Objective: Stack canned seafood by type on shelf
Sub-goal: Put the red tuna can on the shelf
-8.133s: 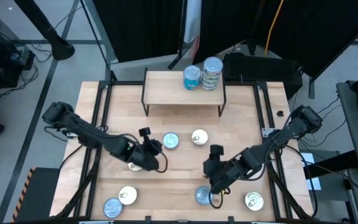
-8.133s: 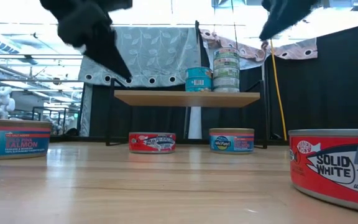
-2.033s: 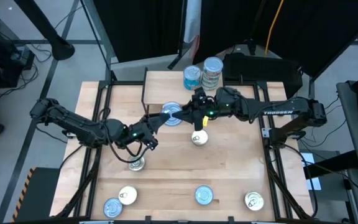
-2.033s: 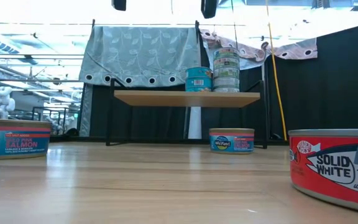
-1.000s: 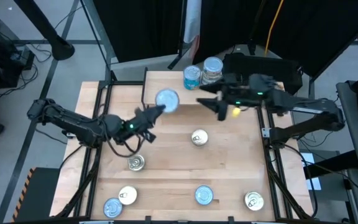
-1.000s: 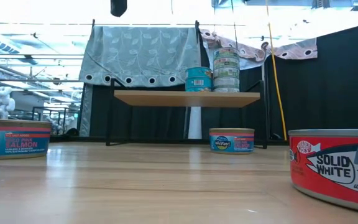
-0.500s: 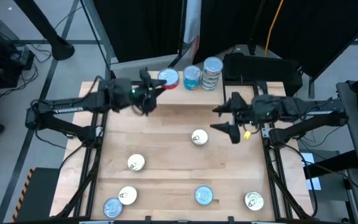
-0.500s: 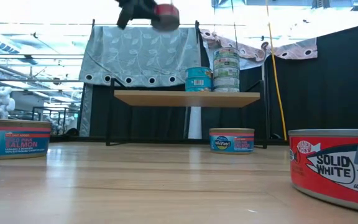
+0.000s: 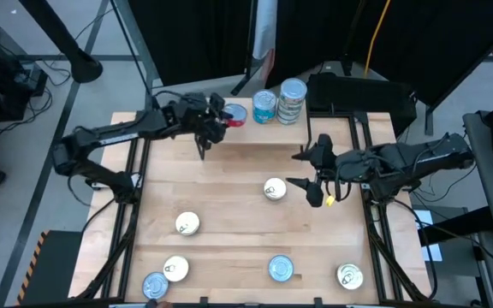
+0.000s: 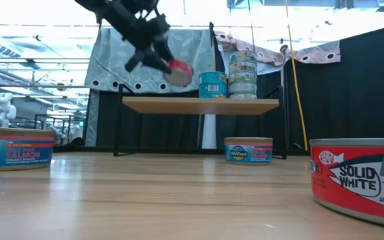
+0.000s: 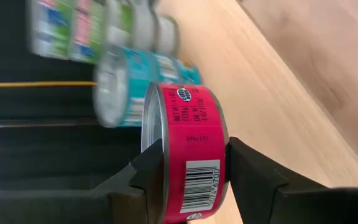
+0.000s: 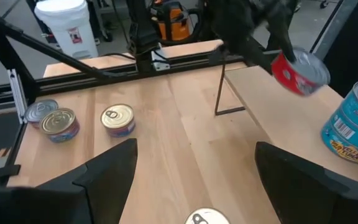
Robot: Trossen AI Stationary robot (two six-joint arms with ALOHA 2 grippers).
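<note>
My left gripper (image 9: 222, 120) is shut on a red-sided tin (image 10: 177, 72) and holds it just above the left part of the shelf (image 9: 229, 139), a low riser with a light wooden top (image 10: 245, 105). On the shelf stand a teal stack (image 9: 264, 105) and a taller green-and-white stack (image 9: 292, 98). The right gripper (image 9: 302, 169) hangs open over the table's right half, near a cream-lidded tin (image 9: 274, 189). Several more tins sit on their bases on the tabletop: one (image 9: 187, 224), a pair (image 9: 165, 276), one (image 9: 281, 269), and one (image 9: 349, 275). My left gripper pinches the red-sided tin between its two fingers (image 11: 148, 171), one on the lid face (image 11: 151, 124) and one on the bottom face. The red side wall with the barcode (image 11: 197, 180) faces the wrist. The tin is lifted clear of the shelf and tilted.
Thin black legs (image 12: 219, 87) carry the shelf at the table's far edge. Black frame rails (image 9: 135, 162) run along both table sides. In the low view a red tin (image 10: 359, 177) and a blue-labelled tin (image 10: 15, 148) stand close to the camera, another (image 10: 248, 149) under the shelf.
The left gripper carried the red-sided tin from over the table's middle toward the far edge, over the shelf's left part, then lowered it toward the shelf top; the tin is now held tilted. The right arm drew back from the shelf toward the right and near edges, staying open.
</note>
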